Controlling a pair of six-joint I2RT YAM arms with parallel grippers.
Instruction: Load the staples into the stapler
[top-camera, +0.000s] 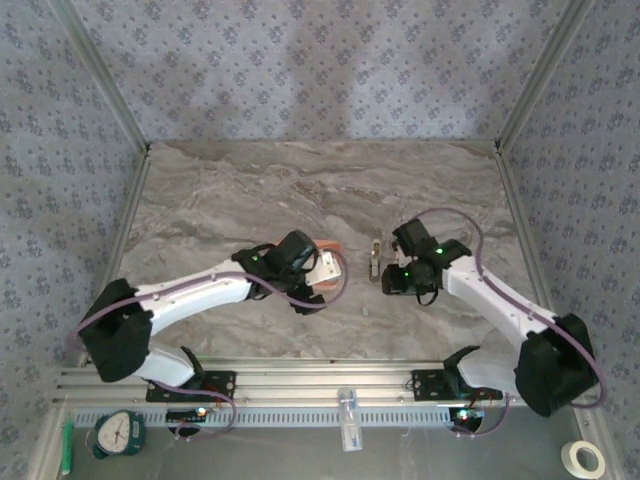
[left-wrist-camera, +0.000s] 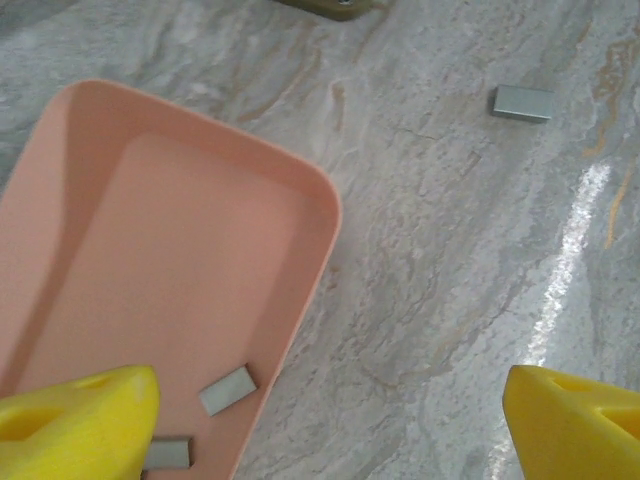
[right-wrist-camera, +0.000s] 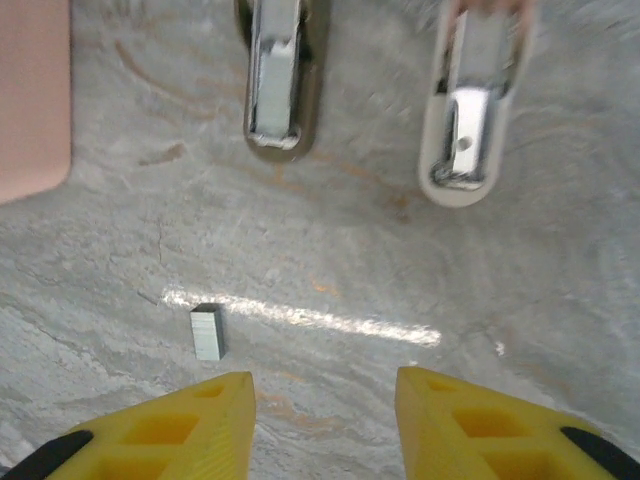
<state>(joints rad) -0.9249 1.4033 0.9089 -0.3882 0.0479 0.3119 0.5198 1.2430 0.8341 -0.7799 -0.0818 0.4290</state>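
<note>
At twelve o'clock from your right jaws lies the stapler (right-wrist-camera: 462, 140); left jaws and right jaws gape empty.

Robot lab cell; patterned walls (top-camera: 300, 60), aluminium mounting rail (top-camera: 300, 385).

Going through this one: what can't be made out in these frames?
Left wrist: a yellow finger hides part of one staple strip in the tray.
Top external: the left gripper covers most of the tray; the staple strip on the table is only a small grey speck.
Right wrist: the top edge cuts off the stapler, its right half blurred; whether its channel is loaded cannot be told.
</note>
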